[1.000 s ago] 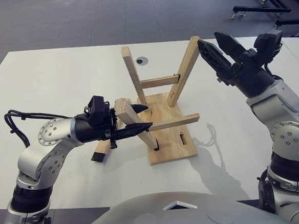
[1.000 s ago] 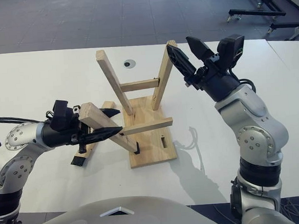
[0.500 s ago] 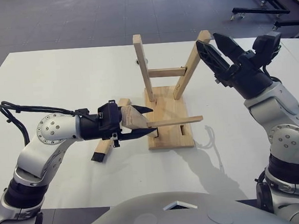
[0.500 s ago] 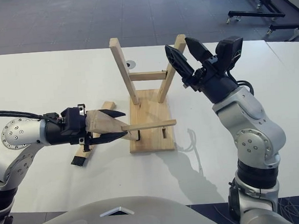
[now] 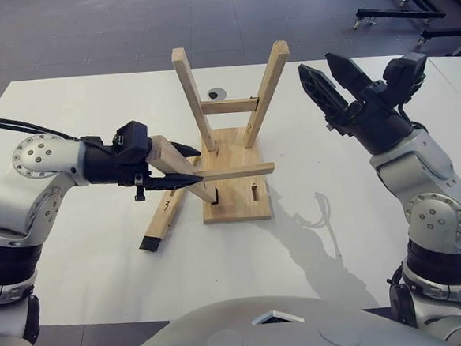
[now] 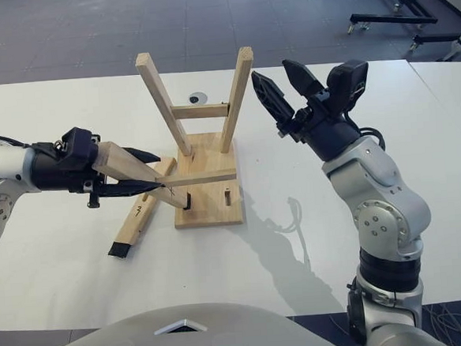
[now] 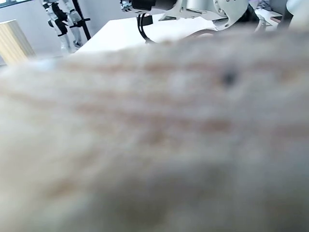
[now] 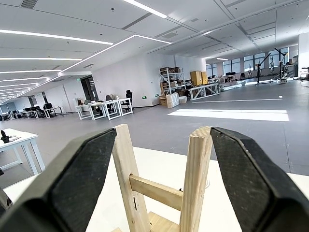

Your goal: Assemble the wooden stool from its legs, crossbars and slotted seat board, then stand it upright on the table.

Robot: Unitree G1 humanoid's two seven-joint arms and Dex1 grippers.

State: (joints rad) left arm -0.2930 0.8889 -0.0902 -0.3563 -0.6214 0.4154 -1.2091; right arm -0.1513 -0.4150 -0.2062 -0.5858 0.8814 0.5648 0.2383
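Observation:
The slotted seat board (image 5: pixel 237 208) lies flat on the white table. Two legs (image 5: pixel 192 96) (image 5: pixel 265 83) stand up from its far end, joined by a crossbar (image 5: pixel 230 106). My left gripper (image 5: pixel 181 164) is shut on a third leg (image 5: pixel 159 152), which tilts down to the board's near left slot. A thin crossbar (image 5: pixel 238 171) runs right from that leg. In the left wrist view that leg's wood (image 7: pixel 154 145) is very close. A loose leg (image 5: pixel 164 217) lies on the table left of the board. My right gripper (image 5: pixel 330 75) hangs open, right of the upright legs.
A small round hole (image 5: pixel 219 93) sits in the table behind the stool. Black wheeled frames (image 5: pixel 397 7) stand on the floor far back right. Bare table spreads to the right and in front of the board.
My left arm has pulled back to the left with the leg in it, and the board with its upright legs has slid and turned leftward. The right gripper has stayed open, hardly moving.

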